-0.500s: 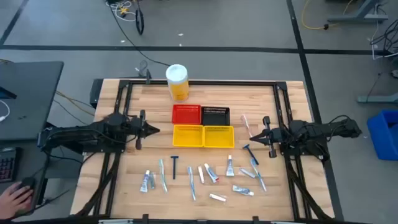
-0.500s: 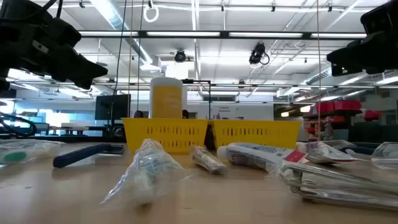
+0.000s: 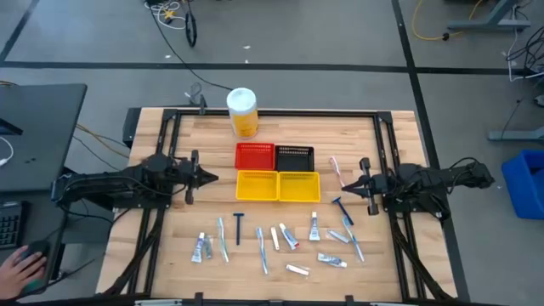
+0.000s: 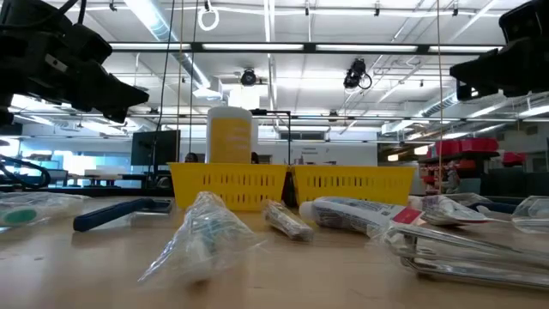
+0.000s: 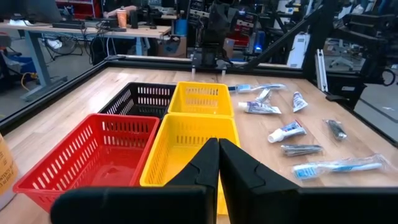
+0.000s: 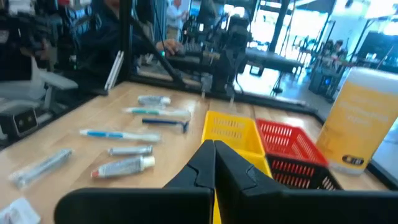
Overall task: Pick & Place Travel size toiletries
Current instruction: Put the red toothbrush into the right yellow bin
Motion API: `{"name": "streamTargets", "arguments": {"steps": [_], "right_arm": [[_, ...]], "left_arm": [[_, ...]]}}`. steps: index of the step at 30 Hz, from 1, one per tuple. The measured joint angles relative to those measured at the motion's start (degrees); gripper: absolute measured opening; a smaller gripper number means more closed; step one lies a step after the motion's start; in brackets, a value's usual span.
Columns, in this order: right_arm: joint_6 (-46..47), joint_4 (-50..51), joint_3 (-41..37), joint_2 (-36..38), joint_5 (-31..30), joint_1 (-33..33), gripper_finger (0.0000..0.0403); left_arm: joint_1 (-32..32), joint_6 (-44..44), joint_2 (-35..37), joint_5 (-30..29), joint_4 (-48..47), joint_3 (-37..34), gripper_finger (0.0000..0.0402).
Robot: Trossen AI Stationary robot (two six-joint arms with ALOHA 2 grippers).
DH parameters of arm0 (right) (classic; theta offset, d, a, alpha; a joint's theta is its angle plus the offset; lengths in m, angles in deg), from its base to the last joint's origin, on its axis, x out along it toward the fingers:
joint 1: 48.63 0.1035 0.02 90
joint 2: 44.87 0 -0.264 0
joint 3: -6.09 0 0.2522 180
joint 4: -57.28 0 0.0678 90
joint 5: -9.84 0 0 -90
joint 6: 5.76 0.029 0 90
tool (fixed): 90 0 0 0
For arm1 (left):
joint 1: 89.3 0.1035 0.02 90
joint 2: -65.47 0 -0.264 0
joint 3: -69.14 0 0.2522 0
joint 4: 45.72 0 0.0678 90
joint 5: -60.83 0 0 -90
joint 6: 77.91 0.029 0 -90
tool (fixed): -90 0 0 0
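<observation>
4 baskets (image 3: 277,172) (toiletries (image 3: 280,239) beside)

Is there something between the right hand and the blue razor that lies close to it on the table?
Nothing visible stands between them. In the high view the right hand is shut and points toward the baskets, and the blue razor lies on bare wood just beside it, toward the front edge. The pink toothbrush lies on its other side, out of the way.

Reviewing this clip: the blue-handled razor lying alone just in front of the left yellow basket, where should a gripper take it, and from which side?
Probably mid-handle, from straight above. The razor lies flat, its slim handle running front to back, so fingers should close across it from its left and right. Its neighbours lie apart, leaving room. The left gripper is nearer; the right gripper hangs across the baskets. Both look shut.
</observation>
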Motion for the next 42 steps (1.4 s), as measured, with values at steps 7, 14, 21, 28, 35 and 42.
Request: {"name": "streamTargets", "arguments": {"steps": [7,14,21,28,35,42], "right_arm": [[-0.1,-4.3,0.0,0.0,0.0,0.0,0.0003],[-4.1,-8.9,0.0,0.0,-4.0,0.0,0.0003],[-2.8,-14.8,0.0,-0.4,-6.6,0.0,0.0003],[0.4,-19.0,0.0,-1.3,-28.3,-0.7,0.0003],[6.5,-16.7,0.0,-6.5,-27.3,-1.6,0.0021],[9.5,-16.4,0.0,-14.9,-34.7,-3.1,0.0083]], "left_arm": [[0.0,5.2,0.0,-0.2,6.1,0.0,0.0016],[0.0,3.8,0.0,1.3,14.7,0.0,0.0016],[0.0,-8.9,-0.8,0.4,15.6,0.8,0.0019],[0.0,-8.2,-5.0,-0.2,15.7,1.8,0.0052],[0.0,-7.3,-10.4,-3.3,20.7,1.9,0.0088],[0.0,-4.1,-12.0,-5.5,23.1,1.9,0.0103]]}}
